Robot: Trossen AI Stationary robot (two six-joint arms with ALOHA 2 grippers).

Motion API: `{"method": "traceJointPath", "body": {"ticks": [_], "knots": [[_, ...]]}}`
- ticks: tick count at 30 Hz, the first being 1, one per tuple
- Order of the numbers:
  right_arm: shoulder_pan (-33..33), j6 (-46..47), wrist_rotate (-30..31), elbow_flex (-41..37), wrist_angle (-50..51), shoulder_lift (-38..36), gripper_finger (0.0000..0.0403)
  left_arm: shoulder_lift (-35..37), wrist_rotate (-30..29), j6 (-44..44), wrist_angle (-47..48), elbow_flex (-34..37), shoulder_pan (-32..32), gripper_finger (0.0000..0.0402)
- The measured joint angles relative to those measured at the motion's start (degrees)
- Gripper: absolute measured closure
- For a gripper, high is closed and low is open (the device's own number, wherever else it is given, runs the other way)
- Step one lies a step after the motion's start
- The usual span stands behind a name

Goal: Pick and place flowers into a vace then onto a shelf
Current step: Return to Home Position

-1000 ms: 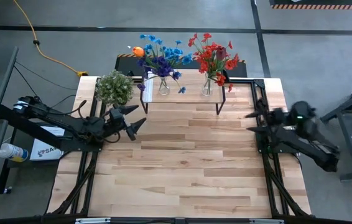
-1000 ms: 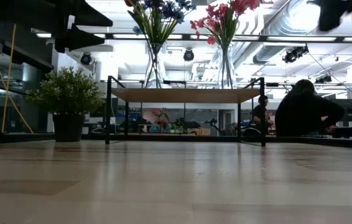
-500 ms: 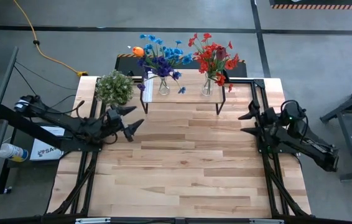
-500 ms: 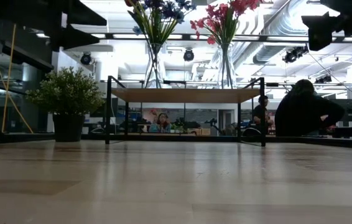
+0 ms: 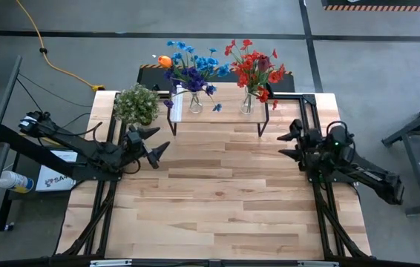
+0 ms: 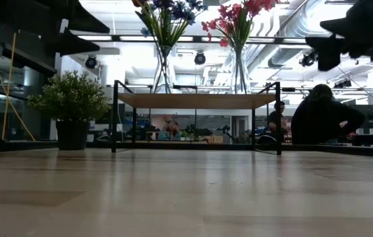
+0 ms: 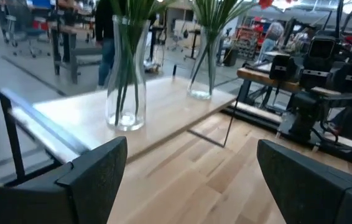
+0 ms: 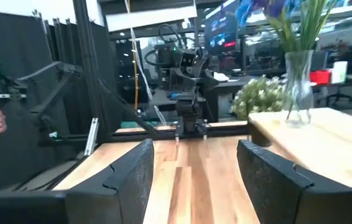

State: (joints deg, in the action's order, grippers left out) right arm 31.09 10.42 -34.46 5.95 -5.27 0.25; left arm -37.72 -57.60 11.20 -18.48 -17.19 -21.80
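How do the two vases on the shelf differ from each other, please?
The left vase holds blue, purple and orange flowers; the right vase holds red flowers only. The left vase stands near the bushy plant; the right vase stands toward the other end of the shelf. Both are clear glass, upright on the shelf, with green stems inside.

Your left gripper [image 5: 158, 139] hangs out on the left side, arm stretched long behind it, pointing inward, fingers [image 7: 95, 168] spread wide with nothing between them. Your right gripper [image 5: 287, 140] sits opposite on the right side, arm bent at the elbow, aimed across at the left one, fingers [image 8: 132, 174] likewise parted and empty. Both ride high, well apart.
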Motion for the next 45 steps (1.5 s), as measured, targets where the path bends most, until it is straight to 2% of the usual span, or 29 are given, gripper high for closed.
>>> {"method": "traceJointPath", "body": {"ticks": [5,11,18,27,32,35,37,41,45], "knots": [[-0.02,2.73,-0.49,-5.37,-8.34,0.02,0.0181,-0.45,-0.74,4.19,3.56,0.00,0.00,0.0009],[-1.13,2.74,1.96,-5.35,-6.67,0.08,0.0187,-3.28,-6.08,6.19,3.54,0.02,0.00,0.0009],[-4.05,1.27,5.59,-5.37,-5.33,0.07,0.0181,-7.01,-9.06,9.85,3.70,0.02,0.00,0.0009],[-7.05,1.26,7.76,-5.39,-4.88,0.09,0.0186,-5.46,-13.05,9.78,6.03,0.02,-2.59,0.0009],[-7.32,1.14,7.81,-5.39,-5.01,0.09,0.0185,-1.50,-11.96,9.92,9.02,0.63,-3.44,0.0009],[-7.32,1.16,7.71,-5.41,-4.94,0.09,0.0182,2.98,-11.86,9.35,5.70,4.92,-3.37,0.0009],[-7.34,1.18,7.55,-5.41,-5.41,0.09,0.0181,7.00,-9.51,5.86,0.08,8.64,-3.37,0.0009],[-7.40,1.43,7.37,-5.41,-5.73,0.09,0.0183,14.17,-0.80,-8.59,-12.57,13.90,-3.37,0.0009],[-7.81,1.07,7.39,-5.41,-5.75,0.09,0.0187,19.17,0.06,-12.04,-10.13,15.21,-3.34,0.0009]]}}
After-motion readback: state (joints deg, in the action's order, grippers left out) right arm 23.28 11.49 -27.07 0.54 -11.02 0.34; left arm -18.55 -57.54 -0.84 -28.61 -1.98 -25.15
